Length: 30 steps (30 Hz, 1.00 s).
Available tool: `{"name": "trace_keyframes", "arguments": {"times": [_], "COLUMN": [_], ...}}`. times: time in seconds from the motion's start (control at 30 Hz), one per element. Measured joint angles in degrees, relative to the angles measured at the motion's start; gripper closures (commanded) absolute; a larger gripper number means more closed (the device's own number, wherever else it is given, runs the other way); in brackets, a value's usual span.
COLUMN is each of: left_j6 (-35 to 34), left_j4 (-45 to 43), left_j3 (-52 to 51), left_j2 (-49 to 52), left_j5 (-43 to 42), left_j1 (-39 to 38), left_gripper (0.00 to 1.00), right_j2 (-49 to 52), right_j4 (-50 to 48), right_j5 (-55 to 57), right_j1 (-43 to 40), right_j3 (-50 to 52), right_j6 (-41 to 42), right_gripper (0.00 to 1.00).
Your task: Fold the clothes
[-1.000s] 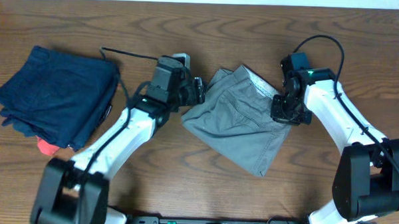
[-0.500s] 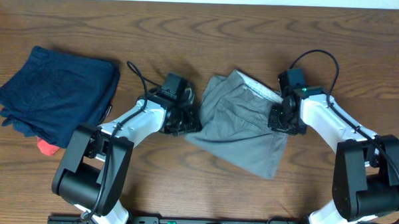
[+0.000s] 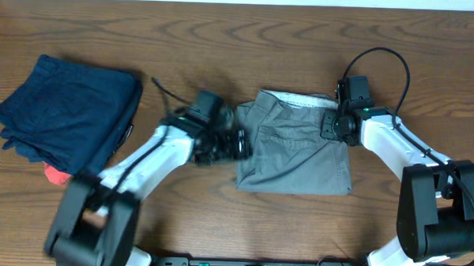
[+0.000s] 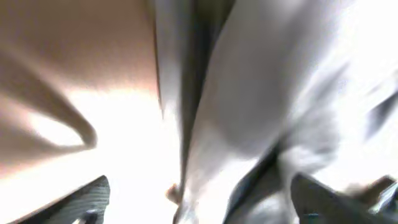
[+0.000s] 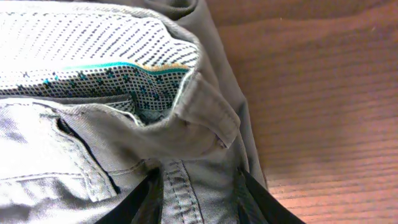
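The grey shorts (image 3: 296, 151) lie folded into a flat rectangle at the table's middle, with the lighter waistband lining (image 3: 290, 96) at the far edge. My left gripper (image 3: 238, 143) is at the shorts' left edge. In the blurred left wrist view its fingers (image 4: 81, 199) stand wide apart over the grey cloth (image 4: 261, 93). My right gripper (image 3: 332, 125) is at the shorts' far right corner. In the right wrist view its fingers stand part open over the grey cloth (image 5: 199, 118) beside the dotted lining (image 5: 87, 50).
A stack of dark navy folded garments (image 3: 68, 115) lies at the left, with a small red cloth (image 3: 55, 175) poking out under its near edge. Bare wooden table (image 3: 248, 39) lies behind the shorts. The right arm's cable (image 3: 382, 59) loops above its wrist.
The shorts have gone from a skewed, tilted shape to a squared flat rectangle. My left gripper moved toward the front along the left edge. My right gripper moved slightly toward the back.
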State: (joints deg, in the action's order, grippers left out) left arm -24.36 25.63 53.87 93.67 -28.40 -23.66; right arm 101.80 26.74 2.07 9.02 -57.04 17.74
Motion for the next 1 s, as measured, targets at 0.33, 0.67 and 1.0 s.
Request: {"name": "trace_keyframes", "arguments": {"times": [0.33,0.67,1.0], "left_j6": [0.68,0.42,0.17], "left_j4": [-22.51,-24.35,-33.48], "left_j3": [0.42,0.59,0.81], "left_j2": [-1.33,12.07,15.54], "left_j5": [-1.51,-6.19,-12.31], "left_j1": [1.27,1.11,-1.73], "left_gripper": [0.02,0.02,0.12], "right_j2": [0.0,0.0,0.0], "right_j4": [1.07,1.86,2.03], "right_j5": [-0.04,0.02,0.17], "right_j1": [0.07,0.28,0.28], "right_j3": [0.0,0.0,0.0], "right_j6": [-0.42,-0.42,-0.42], "right_gripper": [0.61,0.6,0.6]}}
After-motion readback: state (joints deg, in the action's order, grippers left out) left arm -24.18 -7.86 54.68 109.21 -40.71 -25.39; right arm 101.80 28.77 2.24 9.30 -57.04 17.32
